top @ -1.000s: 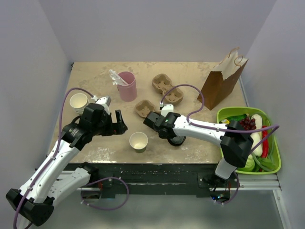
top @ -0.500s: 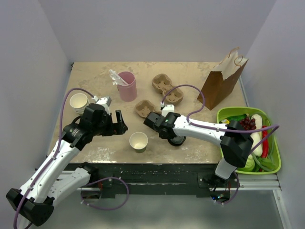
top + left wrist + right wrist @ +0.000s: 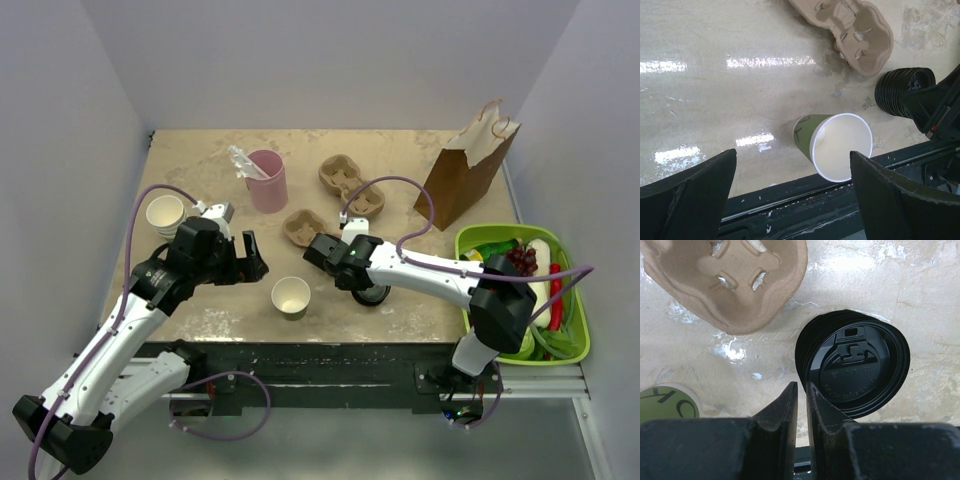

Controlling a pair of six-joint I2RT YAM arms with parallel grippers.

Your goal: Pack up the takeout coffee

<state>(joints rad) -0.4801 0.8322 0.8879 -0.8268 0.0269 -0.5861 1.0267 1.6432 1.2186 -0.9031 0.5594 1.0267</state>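
The takeout coffee cup (image 3: pixel 291 296), small with olive-green sides, stands near the table's front edge with its top bare and no lid on it. In the left wrist view this cup (image 3: pixel 842 145) sits just ahead of my left gripper (image 3: pixel 793 152), which hangs wide open above and behind it. A stack of black lids (image 3: pixel 372 294) lies to the cup's right. My right gripper (image 3: pixel 801 385) is at the left rim of the lid stack (image 3: pixel 855 367). Its jaws stand a narrow slit apart, with only table showing through the gap.
Two cardboard cup carriers (image 3: pixel 305 228) (image 3: pixel 350 185) lie mid-table. A pink tumbler (image 3: pixel 267 180) stands to the left of the back one and a stack of lidless cups (image 3: pixel 165 213) at far left. A brown paper bag (image 3: pixel 466 170) stands back right, a green basket (image 3: pixel 575 350) of vegetables at right.
The right gripper's jaws have narrowed beside the lid stack. The left arm and the cup have not moved.
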